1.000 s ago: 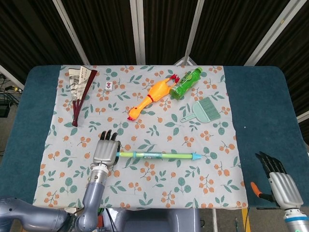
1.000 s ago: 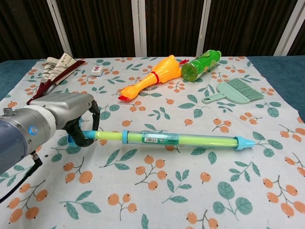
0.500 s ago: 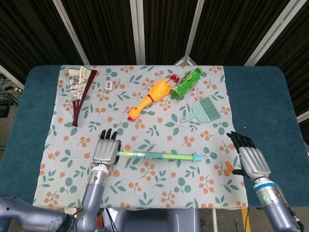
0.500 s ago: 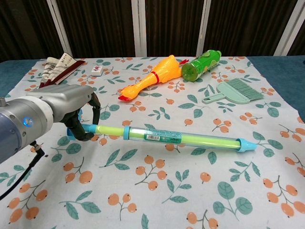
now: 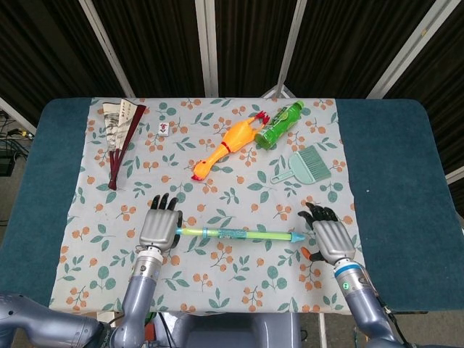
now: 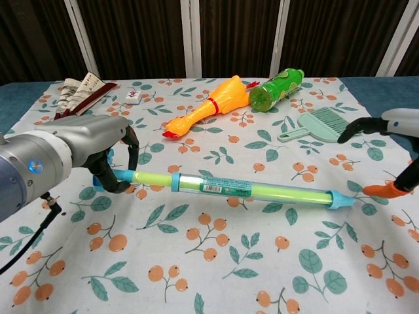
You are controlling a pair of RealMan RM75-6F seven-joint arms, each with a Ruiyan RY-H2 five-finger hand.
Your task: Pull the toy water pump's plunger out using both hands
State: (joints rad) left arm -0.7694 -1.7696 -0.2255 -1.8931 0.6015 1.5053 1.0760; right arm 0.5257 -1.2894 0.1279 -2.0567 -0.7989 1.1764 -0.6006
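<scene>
The toy water pump [image 5: 239, 233] [image 6: 252, 190], a clear green tube with a light-blue nozzle [image 6: 341, 200], lies across the flowered cloth [image 5: 239, 279]. My left hand [image 5: 160, 228] [image 6: 97, 153] curls around the blue plunger handle [image 6: 107, 178] at the pump's left end and holds it. At the nozzle end is my right hand [image 5: 331, 239] [image 6: 394, 152], fingers spread, a little apart from the tip and holding nothing. Only a short length of plunger rod shows between the handle and the blue collar [image 6: 175, 182].
A rubber chicken [image 5: 225, 148], a green bottle [image 5: 279, 125] and a small teal brush [image 5: 308, 165] lie behind the pump. A folded fan [image 5: 119, 134] and a small tile [image 5: 166, 129] sit at the back left. Blue table [image 5: 395, 174] borders the cloth.
My right hand has come in from the table's right front corner, leftward to the pump's nozzle end. The left hand keeps its hold on the handle; the pump has barely shifted.
</scene>
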